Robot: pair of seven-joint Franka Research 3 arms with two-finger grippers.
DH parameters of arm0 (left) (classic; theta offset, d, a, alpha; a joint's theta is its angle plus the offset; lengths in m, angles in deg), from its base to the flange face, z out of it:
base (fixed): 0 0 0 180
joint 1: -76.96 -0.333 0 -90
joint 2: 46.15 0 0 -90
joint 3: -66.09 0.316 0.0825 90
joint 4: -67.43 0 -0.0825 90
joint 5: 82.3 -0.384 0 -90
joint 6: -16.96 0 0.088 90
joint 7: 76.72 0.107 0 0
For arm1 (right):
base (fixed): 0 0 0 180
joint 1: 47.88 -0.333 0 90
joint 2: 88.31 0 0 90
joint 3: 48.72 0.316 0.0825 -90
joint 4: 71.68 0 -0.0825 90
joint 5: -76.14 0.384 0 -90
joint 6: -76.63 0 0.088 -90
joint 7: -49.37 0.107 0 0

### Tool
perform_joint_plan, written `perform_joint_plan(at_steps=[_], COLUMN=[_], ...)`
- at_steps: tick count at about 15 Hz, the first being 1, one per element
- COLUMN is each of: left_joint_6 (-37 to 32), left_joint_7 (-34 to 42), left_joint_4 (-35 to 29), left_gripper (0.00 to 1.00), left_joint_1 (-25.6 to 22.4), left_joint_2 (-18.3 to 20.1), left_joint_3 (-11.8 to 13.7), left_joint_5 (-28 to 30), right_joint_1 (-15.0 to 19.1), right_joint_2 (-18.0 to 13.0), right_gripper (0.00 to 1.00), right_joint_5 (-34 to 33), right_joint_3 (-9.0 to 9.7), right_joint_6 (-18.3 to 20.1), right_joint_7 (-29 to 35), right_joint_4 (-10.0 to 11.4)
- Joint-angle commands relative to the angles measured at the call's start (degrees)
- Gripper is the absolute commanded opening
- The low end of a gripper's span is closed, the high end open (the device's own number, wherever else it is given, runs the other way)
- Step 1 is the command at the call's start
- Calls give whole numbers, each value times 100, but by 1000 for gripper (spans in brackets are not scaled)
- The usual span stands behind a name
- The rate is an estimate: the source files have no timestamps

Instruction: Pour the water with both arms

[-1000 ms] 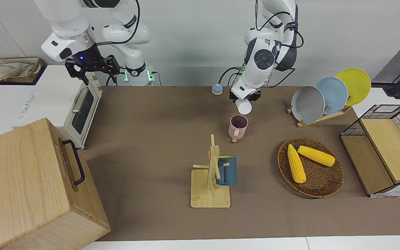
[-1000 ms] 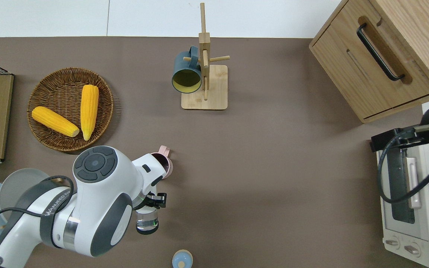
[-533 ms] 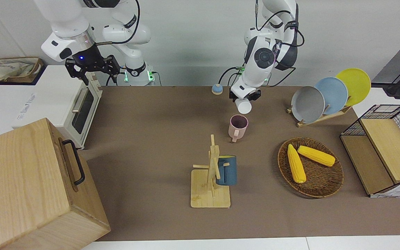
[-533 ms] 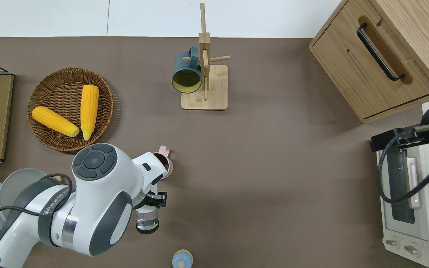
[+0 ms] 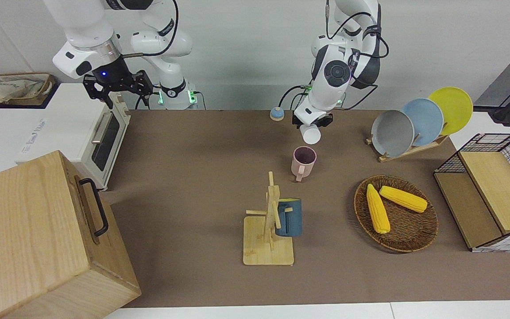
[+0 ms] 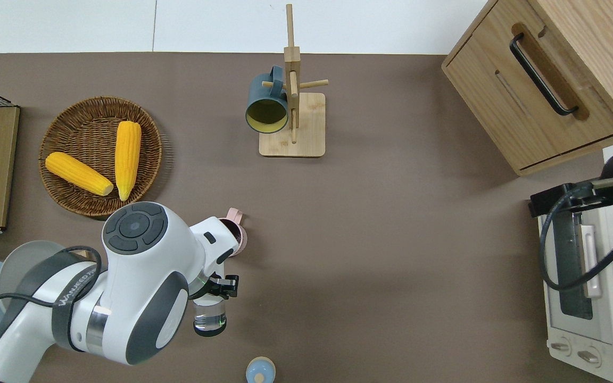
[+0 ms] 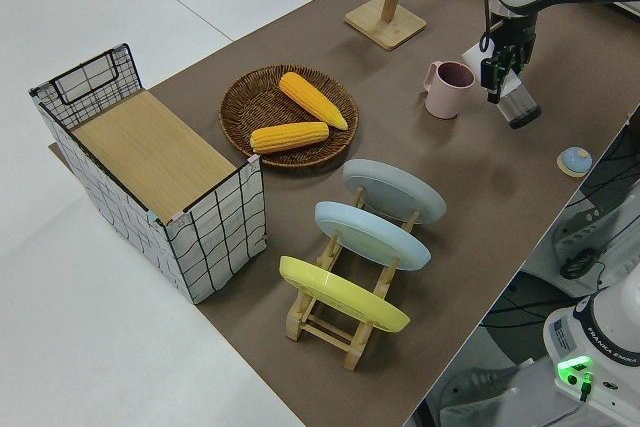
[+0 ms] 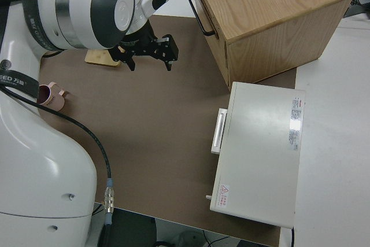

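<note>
My left gripper [image 5: 314,123] is shut on a part white, part clear bottle [image 5: 311,134] with a black end. It holds the bottle tilted in the air, just nearer to the robots than the pink mug [image 5: 303,161]. In the overhead view the gripper [image 6: 215,289] grips the bottle [image 6: 209,318], and the arm hides part of the mug [image 6: 236,235]. The left side view shows the gripper [image 7: 503,67], the bottle [image 7: 519,108] and the mug [image 7: 447,89]. My right gripper [image 5: 117,87] is open and empty; that arm is parked.
A small blue cap [image 5: 276,114] lies near the left arm's base. A mug tree [image 5: 269,226] carries a blue mug [image 5: 288,217]. Also on the table are a wicker basket [image 5: 407,239] with two corn cobs, a plate rack [image 5: 414,122], a wire crate [image 5: 489,190], a wooden cabinet [image 5: 38,235] and a toaster oven [image 5: 100,133].
My left arm has held the bottle almost still. The right arm has not moved.
</note>
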Motion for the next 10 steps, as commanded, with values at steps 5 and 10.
perform_joint_plan(at_steps=[5, 10], left_joint_6=[-284, -372], left_joint_7=[-138, -164], left_joint_4=[261, 322], left_gripper=[0, 0], left_joint_1=[-19, -1], left_joint_2=[-55, -46], left_joint_3=[-14, -23], left_joint_5=[-135, -126], right_joint_1=[43, 43], right_joint_2=[-79, -79], right_gripper=[994, 994], right_joint_5=[-19, -19], right_joint_3=[34, 34], right_joint_6=[-12, -12], right_joint_7=[-131, -131], right_joint_4=[78, 78])
